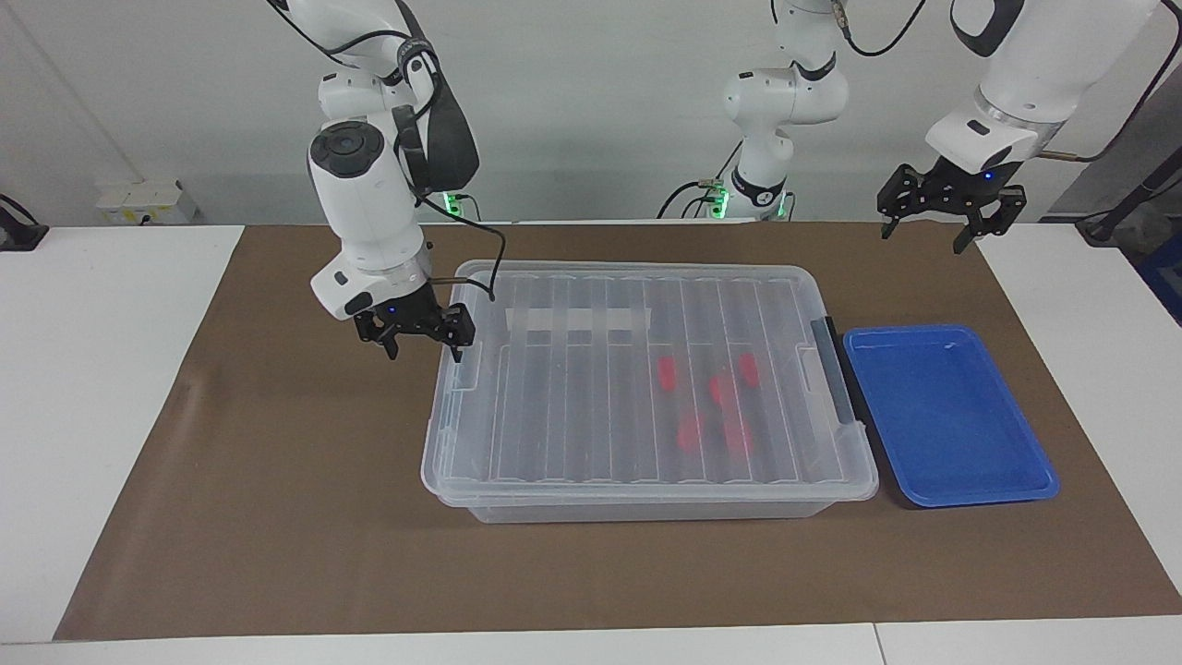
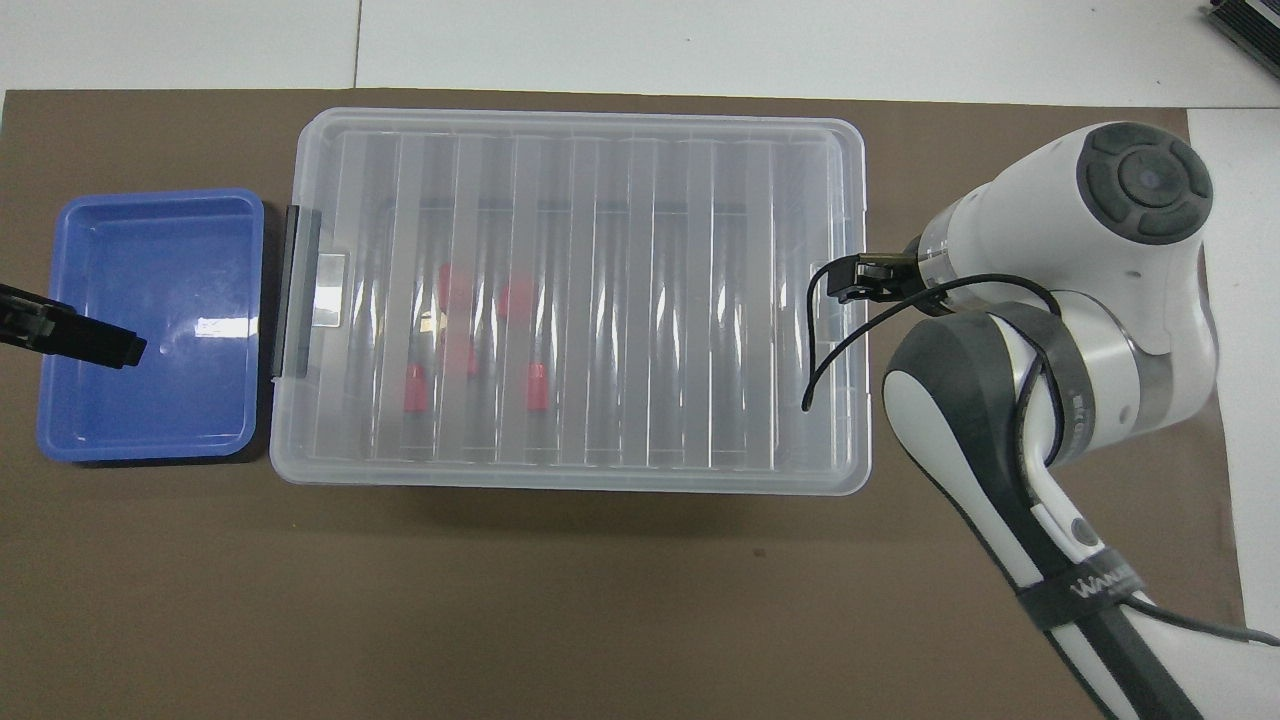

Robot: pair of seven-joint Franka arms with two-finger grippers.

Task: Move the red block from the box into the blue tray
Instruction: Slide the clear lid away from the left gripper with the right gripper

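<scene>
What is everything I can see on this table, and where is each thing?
Clear plastic storage box: one, see-through, mid-table, closed.
Ribbed clear lid: one, on the box, with a white glint of light; the box has a black handle bar at the tray's end.
Small red plastic blocks: five, inside the box, toward the left arm's end.
Shallow blue plastic tray: one, beside the box, holding nothing.
Brown mat: one, under everything.
White table: one.
Right gripper: black, open, at the box's end.
Left gripper: black, open, waiting raised over the mat's edge.
</scene>
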